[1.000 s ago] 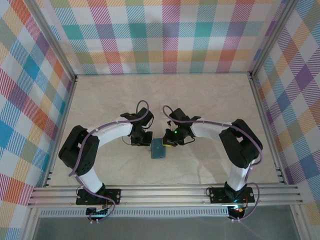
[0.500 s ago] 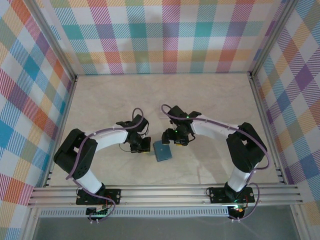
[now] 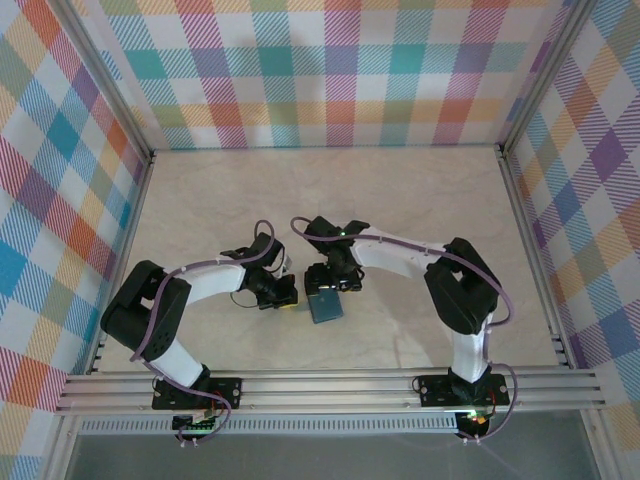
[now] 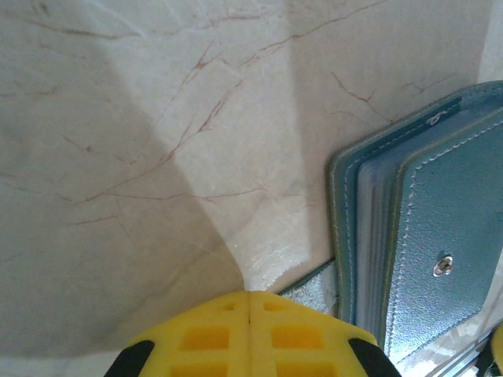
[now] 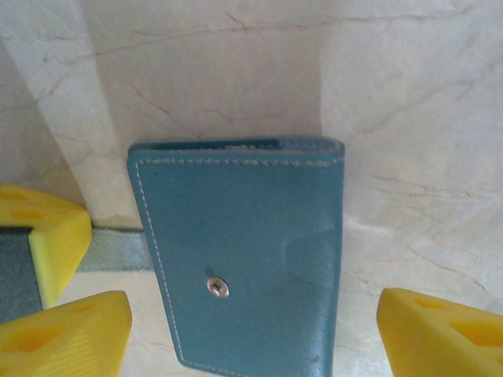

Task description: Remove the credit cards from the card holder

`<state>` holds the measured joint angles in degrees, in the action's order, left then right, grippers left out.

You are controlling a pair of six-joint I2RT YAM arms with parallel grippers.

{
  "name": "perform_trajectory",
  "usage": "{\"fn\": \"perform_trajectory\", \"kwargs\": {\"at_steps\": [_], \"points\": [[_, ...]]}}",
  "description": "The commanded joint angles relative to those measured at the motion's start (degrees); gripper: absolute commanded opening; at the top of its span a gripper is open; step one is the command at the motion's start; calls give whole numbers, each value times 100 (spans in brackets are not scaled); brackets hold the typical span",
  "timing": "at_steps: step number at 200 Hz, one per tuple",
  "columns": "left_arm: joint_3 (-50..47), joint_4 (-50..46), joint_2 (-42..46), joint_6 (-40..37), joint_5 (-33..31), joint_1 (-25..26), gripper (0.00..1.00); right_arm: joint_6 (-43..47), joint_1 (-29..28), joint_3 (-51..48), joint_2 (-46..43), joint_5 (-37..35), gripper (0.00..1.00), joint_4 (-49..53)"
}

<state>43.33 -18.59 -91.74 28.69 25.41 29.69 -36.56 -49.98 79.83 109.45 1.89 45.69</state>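
Note:
The teal card holder (image 3: pixel 325 306) lies closed on the marble table, snap stud up. In the left wrist view the card holder (image 4: pixel 440 228) shows pale pocket leaves along its open side. The credit cards are hidden inside. My right gripper (image 3: pixel 329 282) hangs over the holder's far end. In its own view the right gripper (image 5: pixel 253 314) is open, its yellow fingers on either side of the holder (image 5: pixel 244 259), apart from it. My left gripper (image 3: pixel 283 292) sits just left of the holder. The left gripper (image 4: pixel 250 295) is shut, and the holder's silvery side tab (image 4: pixel 314 281) runs under its tips.
Plaid walls and aluminium rails (image 3: pixel 330 385) enclose the marble table (image 3: pixel 330 190). Both arms curve inward and meet near the middle, close to each other. The left gripper's yellow finger (image 5: pixel 43 232) shows in the right wrist view beside the tab.
The right gripper has opened and shifted left and forward until it stands over the holder. The left gripper has drawn slightly left and nearer, still shut. The holder has slid a little nearer and turned slightly.

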Motion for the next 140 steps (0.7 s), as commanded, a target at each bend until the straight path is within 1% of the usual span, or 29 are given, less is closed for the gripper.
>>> {"fn": "perform_trajectory", "kwargs": {"at_steps": [1, 30, 66, 94, 140], "points": [[-149, 120, -107, -231, -15, -85, 5, 136, -121, 379, 283, -253, 83, 441], [-131, 73, -131, -350, 39, -147, 5, 133, -175, 581, 500, -402, 85, 542], [-106, 109, -183, -341, 101, -163, 6, 114, -197, 636, 685, -345, 88, 477], [-106, 162, -296, -344, 188, -153, 6, 88, -205, 600, 794, -277, 88, 389], [-88, 137, -296, -351, 184, -157, 6, 26, -202, 539, 741, -477, 88, 458]]}}
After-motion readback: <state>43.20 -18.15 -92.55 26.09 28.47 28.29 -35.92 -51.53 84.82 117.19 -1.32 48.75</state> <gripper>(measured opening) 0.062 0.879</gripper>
